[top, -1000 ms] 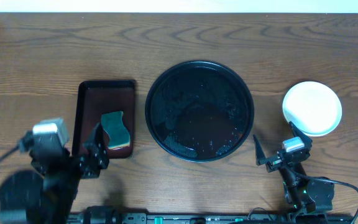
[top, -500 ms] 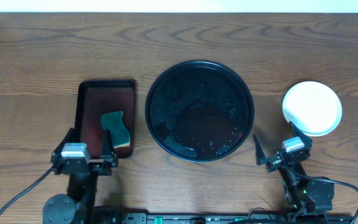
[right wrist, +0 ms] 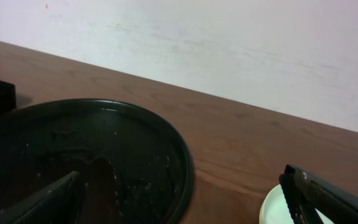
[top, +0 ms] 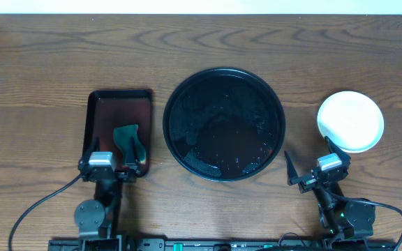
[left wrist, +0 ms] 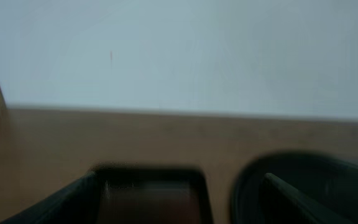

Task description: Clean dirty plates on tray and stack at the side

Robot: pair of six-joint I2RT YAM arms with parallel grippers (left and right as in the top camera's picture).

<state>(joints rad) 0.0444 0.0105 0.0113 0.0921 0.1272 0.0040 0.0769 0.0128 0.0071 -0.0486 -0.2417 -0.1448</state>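
Note:
The black tray sits mid-table with no plates on it, only wet specks; it also shows in the right wrist view. A pale plate lies on the wood at the right; whether others lie under it is hidden, and no yellow plate shows. Its edge appears in the right wrist view. My left gripper is open and empty at the front end of the small red-brown tray. My right gripper is open and empty, between the black tray and the plate.
A small rectangular red-brown tray left of the black tray holds a green sponge. The left wrist view is blurred and shows that tray ahead between the fingers. A white wall runs along the table's far edge.
My left arm has swung right from the front left corner and now sits at the front of the small tray. The right arm, plate and black tray have not moved.

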